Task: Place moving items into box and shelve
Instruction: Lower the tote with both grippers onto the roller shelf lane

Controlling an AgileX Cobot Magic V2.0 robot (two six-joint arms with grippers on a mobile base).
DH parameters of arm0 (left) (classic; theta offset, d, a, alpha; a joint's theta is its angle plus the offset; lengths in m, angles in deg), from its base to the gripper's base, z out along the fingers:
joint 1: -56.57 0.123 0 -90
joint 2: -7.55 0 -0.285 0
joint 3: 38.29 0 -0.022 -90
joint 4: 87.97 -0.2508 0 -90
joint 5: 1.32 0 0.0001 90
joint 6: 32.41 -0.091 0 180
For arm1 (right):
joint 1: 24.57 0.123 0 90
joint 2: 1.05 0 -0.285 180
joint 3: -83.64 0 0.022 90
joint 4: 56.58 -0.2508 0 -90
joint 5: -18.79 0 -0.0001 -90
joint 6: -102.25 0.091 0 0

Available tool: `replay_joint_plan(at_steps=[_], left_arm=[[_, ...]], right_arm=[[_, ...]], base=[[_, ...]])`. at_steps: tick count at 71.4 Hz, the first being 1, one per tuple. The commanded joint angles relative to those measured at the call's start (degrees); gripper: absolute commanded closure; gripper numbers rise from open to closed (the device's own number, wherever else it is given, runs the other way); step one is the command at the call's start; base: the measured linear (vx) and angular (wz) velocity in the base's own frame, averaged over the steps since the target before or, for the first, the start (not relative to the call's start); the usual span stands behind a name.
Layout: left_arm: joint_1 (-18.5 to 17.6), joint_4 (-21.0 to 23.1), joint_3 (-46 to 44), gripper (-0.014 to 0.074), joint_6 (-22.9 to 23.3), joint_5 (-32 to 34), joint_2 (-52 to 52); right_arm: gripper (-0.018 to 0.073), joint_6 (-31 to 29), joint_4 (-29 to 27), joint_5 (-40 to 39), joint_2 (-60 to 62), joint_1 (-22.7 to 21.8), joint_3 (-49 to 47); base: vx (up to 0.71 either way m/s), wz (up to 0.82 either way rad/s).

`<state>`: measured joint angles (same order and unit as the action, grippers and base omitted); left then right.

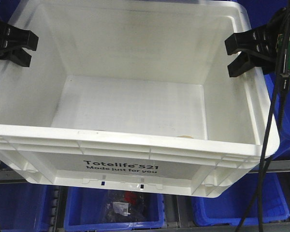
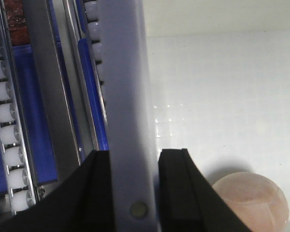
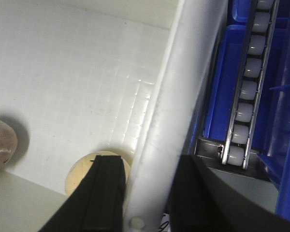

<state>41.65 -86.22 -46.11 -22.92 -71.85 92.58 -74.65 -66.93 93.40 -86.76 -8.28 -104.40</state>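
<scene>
Nearest the front camera: white box (image 1: pixel 135 159), printed side facing, held up off the rack. Below it, blue bins (image 1: pixel 113 208) on shelving; one holds small dark and red items, too blurred to name.

Left claw (image 1: pixel 24 48) is clamped over the left rim of the box. The left wrist view shows one black finger (image 2: pixel 99 193) outside the wall and the other inside, both touching it. Right claw (image 1: pixel 239 57) does the same on the right rim; the right wrist view confirms the wall is pinched between both fingers (image 3: pixel 104 193). Both claws closed on the box, no slack visible.

Inside, on the floor near the front wall: a pale pink ball (image 2: pixel 249 203) close to the left claw, a brownish ball (image 3: pixel 0 145) and a cream ball (image 3: pixel 94 169) seen from the right wrist. Whether the pink and brownish ones are the same ball, I cannot tell. Front view shows only slivers of them over the rim.

Further back: roller tracks (image 3: pixel 244 96) and metal rails (image 2: pixel 48 96) of the shelf to either side.

Judgement: loading looks done; shelving remains.

Risks: grip is on a thin, smooth wall only, so uneven arm motion could twist the box or let it slip. Tilting would send the balls rolling and shift the load. The box is wide; a rim could catch a rail or bin edge when lowered.
</scene>
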Motion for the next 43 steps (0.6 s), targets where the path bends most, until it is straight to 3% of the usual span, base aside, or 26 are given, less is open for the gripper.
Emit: replay_joint_plan(at_steps=[1, 28, 43], left_arm=[[-0.27, 2.07, -2.72, 0.0613, -0.29, 6.46, -2.36], [-0.27, 2.07, -2.72, 0.0613, -0.29, 6.64, -2.36], [-0.27, 1.62, -2.72, 0.0613, -0.29, 1.62, -1.95]], right_arm=[[0.0571, -1.58, -3.68, -4.33, 2.37, -0.01, -2.47], [0.0571, -1.58, -3.70, -4.71, 2.37, -0.01, -2.47], [0.0571, -1.58, -3.90, -5.59, 1.89, -0.01, -2.47]], base=[[0.00, 0.00], [0.00, 0.00], [0.00, 0.00]])
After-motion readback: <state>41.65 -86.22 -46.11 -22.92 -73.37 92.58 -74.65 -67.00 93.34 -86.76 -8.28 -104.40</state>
